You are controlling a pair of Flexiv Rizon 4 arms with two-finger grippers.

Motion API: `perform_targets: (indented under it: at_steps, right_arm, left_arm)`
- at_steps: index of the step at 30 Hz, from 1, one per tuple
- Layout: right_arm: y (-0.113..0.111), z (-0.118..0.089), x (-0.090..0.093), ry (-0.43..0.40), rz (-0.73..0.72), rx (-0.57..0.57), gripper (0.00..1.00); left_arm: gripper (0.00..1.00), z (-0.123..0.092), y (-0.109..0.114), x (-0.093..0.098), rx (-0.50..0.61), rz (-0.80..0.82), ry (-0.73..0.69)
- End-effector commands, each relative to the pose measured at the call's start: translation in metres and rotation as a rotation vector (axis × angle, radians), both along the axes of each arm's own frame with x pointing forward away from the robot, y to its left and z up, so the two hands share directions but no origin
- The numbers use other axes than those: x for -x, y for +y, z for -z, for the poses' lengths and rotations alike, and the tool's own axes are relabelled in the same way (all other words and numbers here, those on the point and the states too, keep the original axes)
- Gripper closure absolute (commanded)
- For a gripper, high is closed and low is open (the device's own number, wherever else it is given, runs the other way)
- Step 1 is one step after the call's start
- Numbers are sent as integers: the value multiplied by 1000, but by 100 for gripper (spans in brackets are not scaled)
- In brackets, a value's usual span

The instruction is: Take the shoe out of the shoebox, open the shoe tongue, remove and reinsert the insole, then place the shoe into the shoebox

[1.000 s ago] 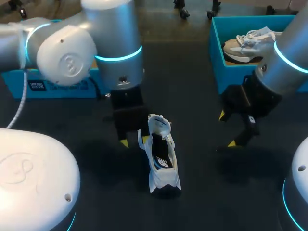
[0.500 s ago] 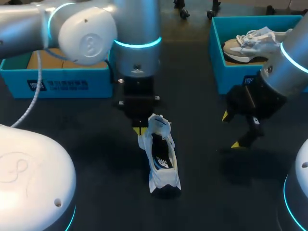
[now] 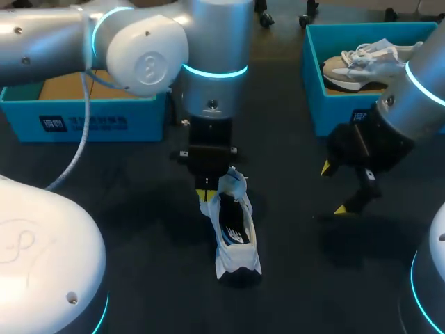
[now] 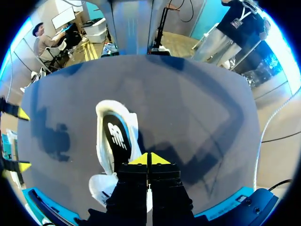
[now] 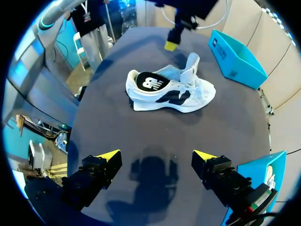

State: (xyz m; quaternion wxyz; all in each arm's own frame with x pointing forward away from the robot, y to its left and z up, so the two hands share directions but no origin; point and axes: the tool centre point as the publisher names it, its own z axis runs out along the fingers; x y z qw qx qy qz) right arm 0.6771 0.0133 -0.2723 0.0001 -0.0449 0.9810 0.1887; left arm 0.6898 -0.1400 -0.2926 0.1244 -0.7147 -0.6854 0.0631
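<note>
A white shoe [image 3: 233,233] with a black insole lies on the dark table, its heel toward the table's front and its tongue [image 3: 230,183] standing up. My left gripper [image 3: 202,189] hangs shut just at the left of the tongue, and nothing shows between its tips. In the left wrist view its joined yellow tips [image 4: 149,159] sit over the shoe [image 4: 115,141] beside the opening. My right gripper [image 3: 332,188] stands open to the right of the shoe, apart from it. From the right wrist, the shoe [image 5: 169,89] lies ahead of the open gripper [image 5: 155,157].
A blue shoebox [image 3: 314,83] at the back right holds a second pale shoe [image 3: 361,61]. Another blue box [image 3: 90,122] with brown cardboard inside stands at the back left. My arms' white bases fill the near corners.
My left arm has swung right to the shoe's tongue, and its gripper has gone from open to shut. The right arm shifted only slightly; the shoe has stayed put.
</note>
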Motion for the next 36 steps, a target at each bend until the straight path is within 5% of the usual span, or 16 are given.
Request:
perform_targets:
  at_steps: [1, 12, 36]
  right_arm:
    - [0, 0, 1, -1, 1, 2, 0]
    - [0, 0, 1, -1, 1, 2, 0]
    - [0, 0, 1, -1, 1, 2, 0]
  left_arm:
    - [100, 18, -18, -10, -21, 11, 49]
    - [100, 17, -56, -1, 5, 165, 98]
    - [100, 36, -29, 15, 41, 283, 155]
